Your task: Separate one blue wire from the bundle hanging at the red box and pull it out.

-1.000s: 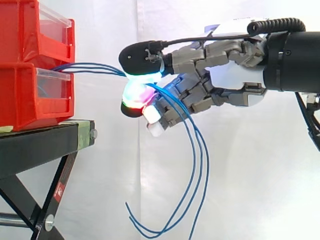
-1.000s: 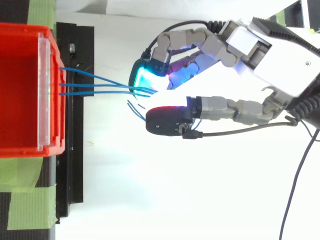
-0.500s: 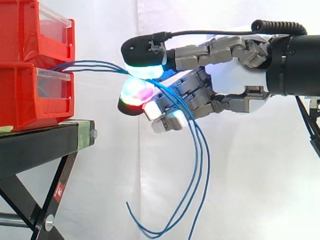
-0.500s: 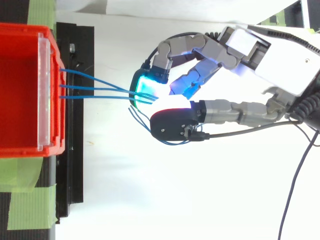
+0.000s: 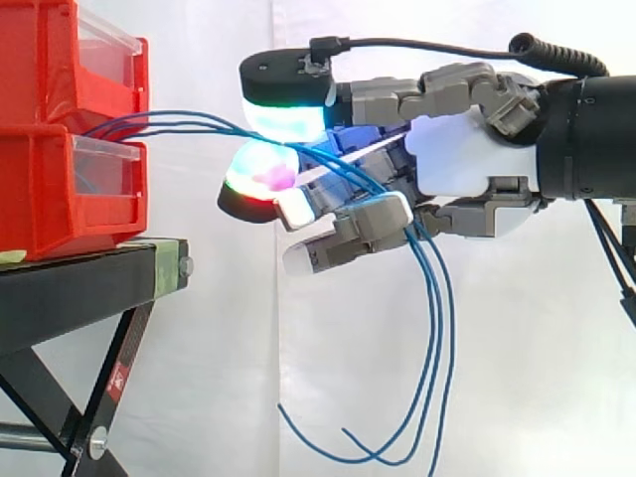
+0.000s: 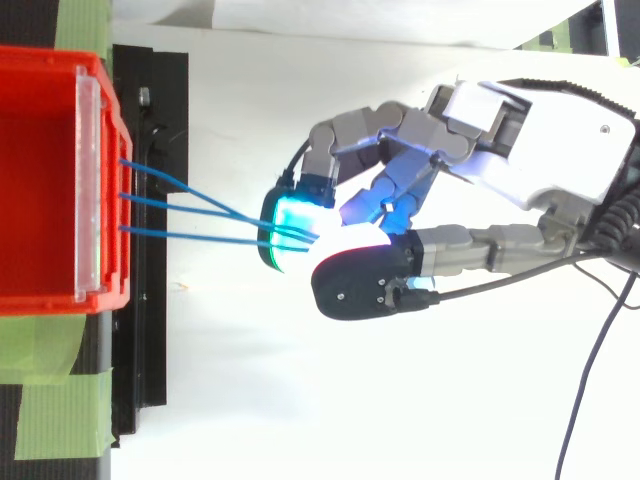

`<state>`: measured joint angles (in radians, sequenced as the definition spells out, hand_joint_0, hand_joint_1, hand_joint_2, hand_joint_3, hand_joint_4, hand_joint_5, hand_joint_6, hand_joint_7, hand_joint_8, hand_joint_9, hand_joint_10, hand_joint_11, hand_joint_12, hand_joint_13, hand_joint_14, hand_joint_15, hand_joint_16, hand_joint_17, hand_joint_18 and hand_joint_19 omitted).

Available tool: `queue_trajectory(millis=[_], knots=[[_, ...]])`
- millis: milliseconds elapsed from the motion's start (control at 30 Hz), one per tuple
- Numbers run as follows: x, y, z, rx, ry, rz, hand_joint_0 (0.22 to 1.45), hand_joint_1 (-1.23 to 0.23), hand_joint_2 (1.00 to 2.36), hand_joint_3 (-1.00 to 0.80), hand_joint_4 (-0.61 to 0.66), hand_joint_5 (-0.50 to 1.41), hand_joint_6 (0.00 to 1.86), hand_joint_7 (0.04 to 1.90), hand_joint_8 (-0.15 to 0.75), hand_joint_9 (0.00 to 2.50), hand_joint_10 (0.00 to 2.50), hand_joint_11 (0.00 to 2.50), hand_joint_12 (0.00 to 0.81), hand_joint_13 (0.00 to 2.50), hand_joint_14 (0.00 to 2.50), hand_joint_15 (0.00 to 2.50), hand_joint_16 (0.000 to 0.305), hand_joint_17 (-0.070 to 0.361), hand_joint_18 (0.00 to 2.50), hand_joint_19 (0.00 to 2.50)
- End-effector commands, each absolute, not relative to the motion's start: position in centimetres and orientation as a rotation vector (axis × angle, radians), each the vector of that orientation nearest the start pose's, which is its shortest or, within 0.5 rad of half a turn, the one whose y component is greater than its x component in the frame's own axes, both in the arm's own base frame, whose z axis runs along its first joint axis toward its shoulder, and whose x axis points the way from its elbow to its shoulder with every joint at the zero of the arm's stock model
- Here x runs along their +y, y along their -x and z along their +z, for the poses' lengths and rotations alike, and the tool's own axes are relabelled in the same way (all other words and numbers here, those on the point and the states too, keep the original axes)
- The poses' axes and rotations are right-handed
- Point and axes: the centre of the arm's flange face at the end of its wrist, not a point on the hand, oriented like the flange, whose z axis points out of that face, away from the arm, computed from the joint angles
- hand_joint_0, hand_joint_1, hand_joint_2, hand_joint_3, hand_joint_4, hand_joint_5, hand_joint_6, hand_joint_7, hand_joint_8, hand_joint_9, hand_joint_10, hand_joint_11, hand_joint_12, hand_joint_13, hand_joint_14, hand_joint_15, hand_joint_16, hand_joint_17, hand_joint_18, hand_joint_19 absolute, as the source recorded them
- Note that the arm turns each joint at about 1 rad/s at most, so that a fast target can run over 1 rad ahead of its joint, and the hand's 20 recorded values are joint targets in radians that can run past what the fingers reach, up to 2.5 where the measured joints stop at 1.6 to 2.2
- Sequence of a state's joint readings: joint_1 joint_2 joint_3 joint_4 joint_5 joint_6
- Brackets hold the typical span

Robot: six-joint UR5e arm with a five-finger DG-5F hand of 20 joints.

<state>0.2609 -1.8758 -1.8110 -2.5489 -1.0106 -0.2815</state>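
Three blue wires (image 5: 179, 119) come out of the lower red bin (image 5: 40, 189) and run right to my hand (image 5: 467, 169). There they pass under the thumb's cyan-green pad (image 5: 288, 114) and over the red-magenta finger pad (image 5: 256, 179), which stand close together on them. Behind that they lie across the other, nearly straight fingers and hang down in long loops (image 5: 432, 328) with free ends near the bottom. From above, the wires (image 6: 190, 236) fan out at the bin's front (image 6: 100, 180) and converge at the cyan pad (image 6: 290, 225).
A second red bin (image 5: 40, 60) is stacked on the lower one. Both stand on a black stand (image 5: 79, 288) with crossed legs. Green tape (image 6: 50, 400) marks the surface beside the bin. A white curtain hangs behind.
The fingers have straightened and the thumb has lifted. The hand has shifted slightly away from the bin. The hanging loops of the wires have swung to the right.
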Motion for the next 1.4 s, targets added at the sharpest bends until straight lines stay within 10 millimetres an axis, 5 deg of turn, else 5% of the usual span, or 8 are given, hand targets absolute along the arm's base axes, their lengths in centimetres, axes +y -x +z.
queue_trajectory(millis=[0,1067,1367], knots=[[-3.7,-57.9,26.7,1.094,-1.192,0.848,0.71,-0.61,1.03,-0.15,0.27,-0.19,0.73,1.05,0.423,1.1,0.02,0.82,0.301,1.55,0.01,1.49,0.038,0.086,0.54,0.4],[-4.1,-57.4,27.4,1.129,-1.185,0.839,0.76,-0.9,1.0,-0.5,0.25,-0.23,0.8,1.0,0.362,0.99,0.02,0.95,0.304,1.48,0.01,1.53,0.034,0.076,0.54,0.39],[-4.4,-57.2,27.2,1.142,-1.188,0.824,0.61,-0.74,1.0,-0.5,0.25,-0.21,0.77,1.0,0.381,1.03,0.02,0.93,0.3,1.49,0.01,1.54,0.036,0.081,0.53,0.45]])
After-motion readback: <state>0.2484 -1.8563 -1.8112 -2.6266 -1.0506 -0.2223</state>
